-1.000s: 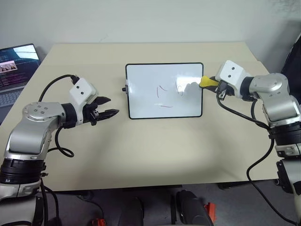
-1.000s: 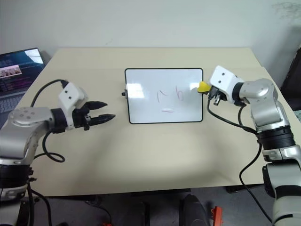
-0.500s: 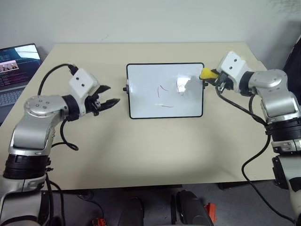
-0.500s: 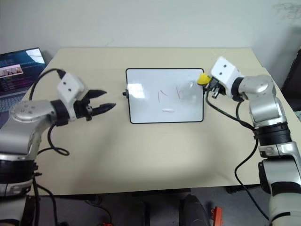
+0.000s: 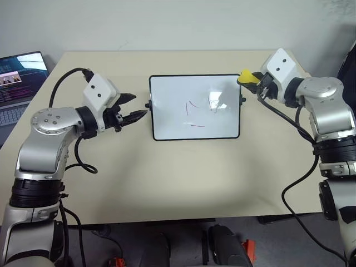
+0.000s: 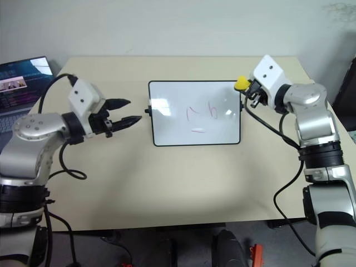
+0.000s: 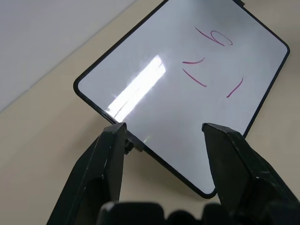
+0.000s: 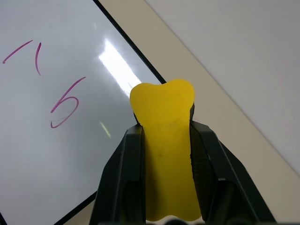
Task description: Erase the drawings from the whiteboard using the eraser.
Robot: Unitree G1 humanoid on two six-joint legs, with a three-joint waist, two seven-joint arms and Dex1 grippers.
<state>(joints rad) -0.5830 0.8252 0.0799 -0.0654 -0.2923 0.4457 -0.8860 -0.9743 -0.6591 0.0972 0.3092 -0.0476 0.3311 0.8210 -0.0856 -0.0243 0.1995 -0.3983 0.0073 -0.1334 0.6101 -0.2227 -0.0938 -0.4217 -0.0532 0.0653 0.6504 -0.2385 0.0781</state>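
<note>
Yellow eraser (image 8: 164,140) sitting pinched in the right gripper (image 5: 253,83) hovering by the whiteboard's (image 5: 167,122) far right corner, left gripper (image 5: 133,108) reaching toward its left edge, fingers spread, holding nothing, drawings (image 5: 203,108) showing mid-board.

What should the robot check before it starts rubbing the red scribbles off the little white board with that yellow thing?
1. Yellow eraser clamped in the right gripper: ok.
2. Red marker drawings present on the glossy white black-framed whiteboard: ok.
3. Eraser touching the board surface: not ok, it sits at the board's far right corner, away from the strokes.
4. Left gripper holding the board steady: not ok, it is open beside the board's left edge.
5. Whiteboard propped up at an angle on the beige table: ok.
</note>
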